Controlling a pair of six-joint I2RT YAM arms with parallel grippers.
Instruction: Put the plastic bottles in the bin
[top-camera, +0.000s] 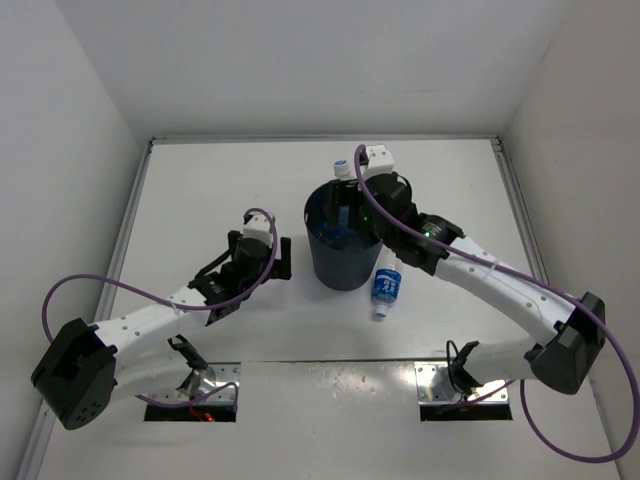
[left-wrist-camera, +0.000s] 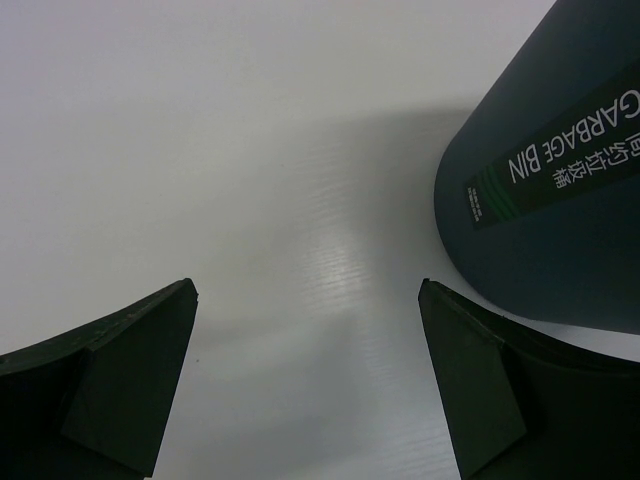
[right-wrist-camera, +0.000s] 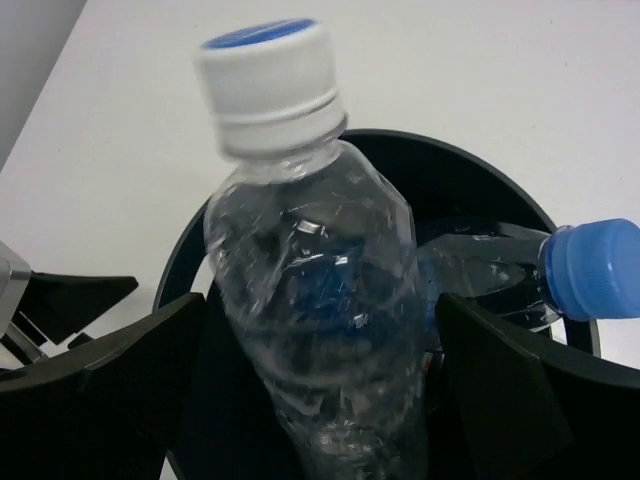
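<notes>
The dark grey bin (top-camera: 340, 262) stands mid-table. My right gripper (top-camera: 347, 203) hangs over its mouth. In the right wrist view a clear plastic bottle (right-wrist-camera: 310, 300) with a white cap is blurred between my right gripper's (right-wrist-camera: 320, 305) jaws. They stand open, with a gap on each side of it. Its cap (top-camera: 342, 169) pokes above the far rim. A second bottle with a blue cap (right-wrist-camera: 590, 268) lies inside the bin (right-wrist-camera: 470, 170). A blue-labelled bottle (top-camera: 386, 289) lies on the table by the bin's right side. My left gripper (top-camera: 262, 252) (left-wrist-camera: 308, 290) is open and empty, left of the bin (left-wrist-camera: 560, 220).
White walls close the table in on the left, back and right. Purple cables loop from both arms. The two arm bases sit at the near edge.
</notes>
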